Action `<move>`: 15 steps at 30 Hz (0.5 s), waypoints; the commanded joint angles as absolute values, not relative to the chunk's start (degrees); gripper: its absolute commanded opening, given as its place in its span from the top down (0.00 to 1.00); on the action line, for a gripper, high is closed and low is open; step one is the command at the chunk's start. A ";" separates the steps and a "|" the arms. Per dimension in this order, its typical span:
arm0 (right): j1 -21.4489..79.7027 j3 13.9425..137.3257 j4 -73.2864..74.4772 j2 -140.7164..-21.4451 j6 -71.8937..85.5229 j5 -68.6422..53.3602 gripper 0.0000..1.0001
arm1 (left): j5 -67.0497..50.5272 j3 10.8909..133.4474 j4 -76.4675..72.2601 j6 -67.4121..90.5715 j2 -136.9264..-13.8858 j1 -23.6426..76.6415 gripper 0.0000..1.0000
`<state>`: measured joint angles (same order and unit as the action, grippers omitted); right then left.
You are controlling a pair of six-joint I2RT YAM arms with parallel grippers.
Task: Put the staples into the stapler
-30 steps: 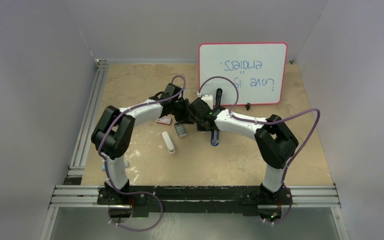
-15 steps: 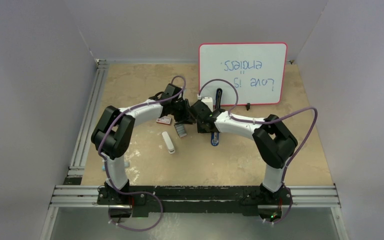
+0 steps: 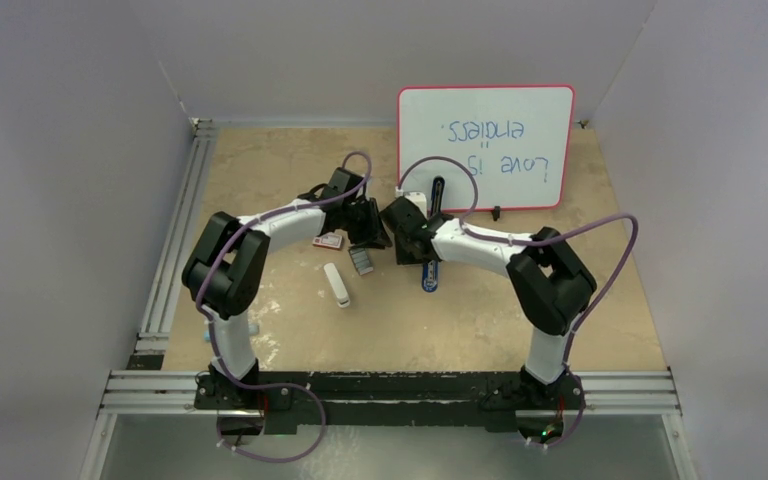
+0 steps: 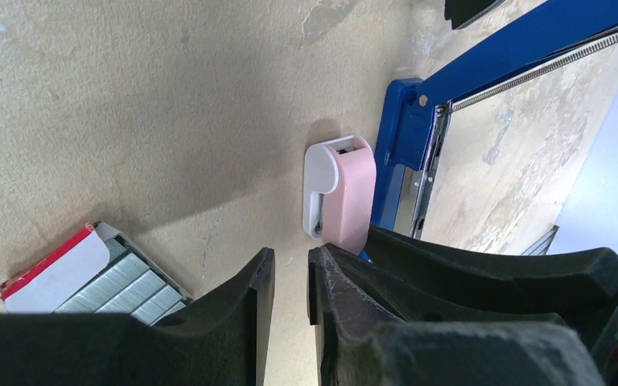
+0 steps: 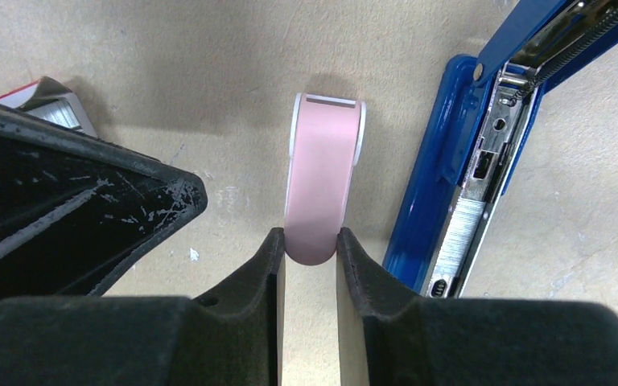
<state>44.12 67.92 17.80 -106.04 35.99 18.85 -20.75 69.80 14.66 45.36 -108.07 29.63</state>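
Note:
The stapler (image 5: 467,193) lies hinged open, its blue top (image 4: 523,44) swung up and the metal magazine bare. In the top view it is a blue strip (image 3: 429,276) just right of both grippers. The staples (image 3: 361,262) are a dark grey block on the table; their strips (image 4: 117,281) show beside a red-and-white box (image 4: 56,269), left of my left gripper (image 4: 290,257). That gripper's fingers stand narrowly apart with nothing between them. My right gripper (image 5: 310,237) is shut on the near end of a small pink piece (image 5: 324,177), which lies left of the stapler.
A white oblong bar (image 3: 337,285) lies nearer the arms. A whiteboard (image 3: 485,145) leans against the back wall. My two grippers (image 3: 388,238) are almost touching; the left one's black finger (image 5: 88,201) fills the left of the right wrist view.
My right gripper has shifted slightly and opened very slightly. The left arm, staples and stapler have not moved.

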 commanded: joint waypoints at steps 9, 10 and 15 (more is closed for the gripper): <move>41.59 78.26 22.58 -108.37 34.51 25.88 0.54 | -17.50 69.04 13.92 44.47 -102.12 29.40 0.78; 41.53 78.48 22.42 -108.35 34.44 25.92 0.52 | -17.04 69.00 14.06 44.47 -102.01 29.36 0.78; 41.54 78.32 21.39 -108.20 34.44 24.06 0.49 | -13.14 67.52 14.00 45.68 -99.93 29.20 0.78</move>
<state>41.32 76.60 21.58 -109.45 35.05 23.33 -17.06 69.06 14.66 45.41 -104.07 29.63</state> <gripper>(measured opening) 0.506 0.217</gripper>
